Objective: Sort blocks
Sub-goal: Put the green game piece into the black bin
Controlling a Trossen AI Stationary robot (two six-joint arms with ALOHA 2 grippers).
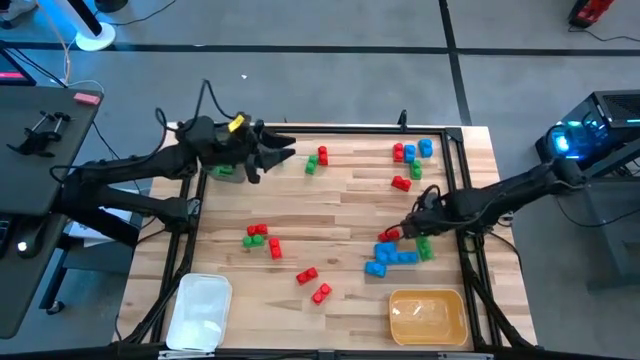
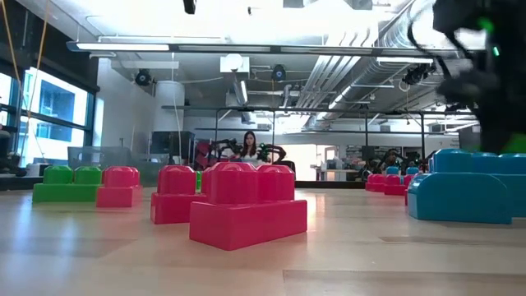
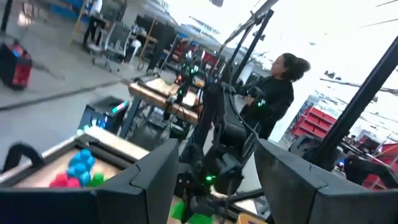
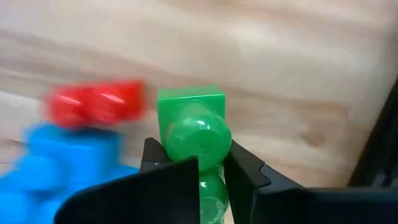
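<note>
Green block (image 4: pixel 192 134) in right hand (image 4: pixel 208 165), studs camera-ward.

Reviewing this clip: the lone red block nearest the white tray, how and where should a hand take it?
The red block lies apart from its neighbour, with bare wood on every side. Probably best to come straight down from above and close on its two long flat sides, not the studded top. The right hand is shut on a green block, so the left hand, hanging open over the table's far left part, seems the free one.
</note>
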